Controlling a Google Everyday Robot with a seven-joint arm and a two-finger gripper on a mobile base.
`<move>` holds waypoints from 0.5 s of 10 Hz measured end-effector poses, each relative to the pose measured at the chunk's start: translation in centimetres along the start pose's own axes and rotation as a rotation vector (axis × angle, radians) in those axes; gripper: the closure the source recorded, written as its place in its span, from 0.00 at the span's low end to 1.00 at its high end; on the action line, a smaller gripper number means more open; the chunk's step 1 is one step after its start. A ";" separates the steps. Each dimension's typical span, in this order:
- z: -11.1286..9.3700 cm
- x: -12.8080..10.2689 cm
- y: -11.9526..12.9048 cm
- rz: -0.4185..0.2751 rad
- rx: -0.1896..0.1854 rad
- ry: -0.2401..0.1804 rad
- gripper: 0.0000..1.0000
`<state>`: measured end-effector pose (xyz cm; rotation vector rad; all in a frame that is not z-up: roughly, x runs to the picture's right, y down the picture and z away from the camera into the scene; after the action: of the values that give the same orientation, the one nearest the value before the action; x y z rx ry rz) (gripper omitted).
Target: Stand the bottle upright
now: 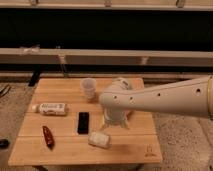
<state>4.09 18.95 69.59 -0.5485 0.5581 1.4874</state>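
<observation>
Camera view shows the bottle (51, 108) lying on its side near the left edge of the wooden surface (145, 145). Its long axis runs left to right in the picture, roughly parallel to the surface's near edge. Its pale end, likely the cap, points to the left edge, though that is hard to be sure of.

The pincer (114, 123) hangs under the wrist of the arm (165, 100), which reaches in from the right. It sits some way above the middle-right of the surface, well apart from the bottle. It is open, and it does not seem to hold anything.

The coming move turns on one relation – the bottle lies well off to the picture's left of the pincer, at about the same depth on the surface, presenting one end toward it rather than its side.

Other things sit around that path:
- The cup (88, 89) stands upright toward the back, between the two but farther away.
- A black bar (83, 122) lies flat between the pincer and the bottle, a little nearer the front.
- A wrapped block (99, 139) rests just in front of the pincer.
- A red thing (48, 136) lies in front of the bottle.

I judge the black bar the likeliest to be brushed – a low sideways sweep would cross it.
</observation>
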 end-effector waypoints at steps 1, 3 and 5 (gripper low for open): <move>0.0 0.0 0.0 0.000 0.000 0.000 0.20; 0.0 -0.1 0.3 -0.030 0.006 -0.002 0.20; 0.0 -0.6 4.3 -0.219 0.013 -0.024 0.20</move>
<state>-0.21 18.57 69.94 -0.5623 0.4736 1.2806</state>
